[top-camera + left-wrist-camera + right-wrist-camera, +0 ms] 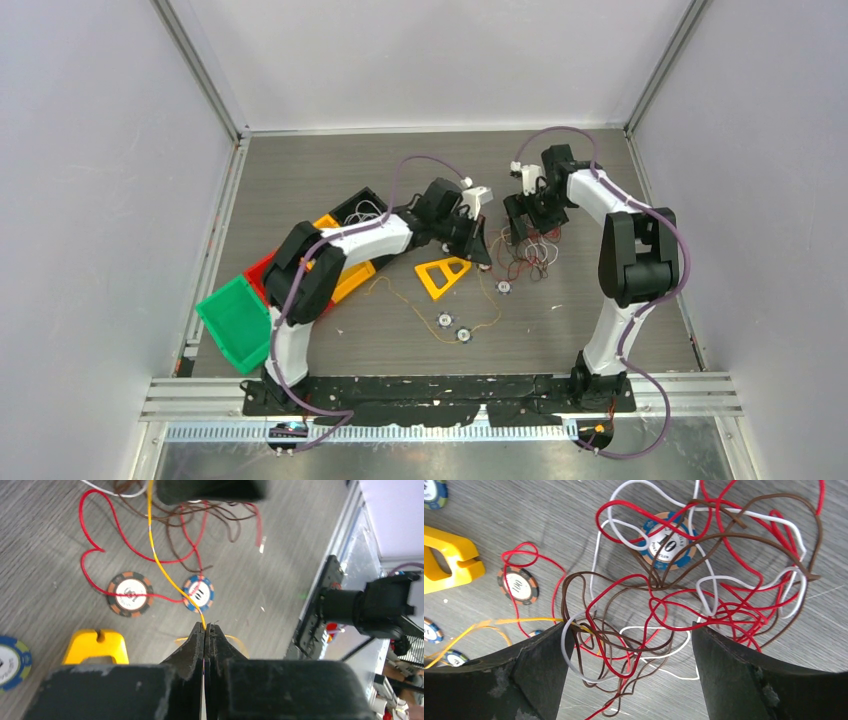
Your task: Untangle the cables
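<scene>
Cables (704, 595) lie in a red, brown and white tangle on the tabletop (524, 525), partly over a chip (667, 541). The left jaws are closed tight on the yellow cable (163, 572). The right jaws stand wide open over the tangle, holding nothing.
</scene>
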Available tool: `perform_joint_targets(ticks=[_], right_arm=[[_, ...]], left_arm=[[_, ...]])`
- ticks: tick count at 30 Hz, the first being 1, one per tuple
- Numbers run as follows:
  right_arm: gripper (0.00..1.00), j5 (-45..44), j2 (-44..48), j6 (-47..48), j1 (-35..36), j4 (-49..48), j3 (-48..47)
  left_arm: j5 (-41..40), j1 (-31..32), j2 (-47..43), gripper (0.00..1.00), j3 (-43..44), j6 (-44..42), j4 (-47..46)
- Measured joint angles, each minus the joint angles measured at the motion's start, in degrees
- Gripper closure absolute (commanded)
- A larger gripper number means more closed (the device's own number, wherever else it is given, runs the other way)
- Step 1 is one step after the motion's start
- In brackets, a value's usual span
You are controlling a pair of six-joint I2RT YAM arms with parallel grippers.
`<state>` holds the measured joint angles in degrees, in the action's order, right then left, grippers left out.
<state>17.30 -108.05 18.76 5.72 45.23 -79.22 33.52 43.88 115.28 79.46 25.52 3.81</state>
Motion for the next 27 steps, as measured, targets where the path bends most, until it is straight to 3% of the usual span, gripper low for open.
perform_joint_targets(ticks=[7,13,20,27], right_arm=[[0.11,-3.8,-1.3,0.5,-0.1,-1.6,0.0],[0.11,-6.2,-2.1,1.1,-0.7,-2.2,0.6],[0.02,-6.1,-2.1,1.8,-1.1,-2.8,2.0],[0.01,-4.9,0.0,2.1,-1.1,-1.9,2.6]], left_arm=[[2.3,-0.1,-20.9,1.0,-0.1,-7.3,10.0],[4.8,-2.3,-36.5,1.0,13.2,-15.7,21.0],[7.1,-18.0,-40.6,1.0,27.3,-20.7,32.2],[8.1,-26.6,-41.1,1.0,28.5,-23.5,37.8]])
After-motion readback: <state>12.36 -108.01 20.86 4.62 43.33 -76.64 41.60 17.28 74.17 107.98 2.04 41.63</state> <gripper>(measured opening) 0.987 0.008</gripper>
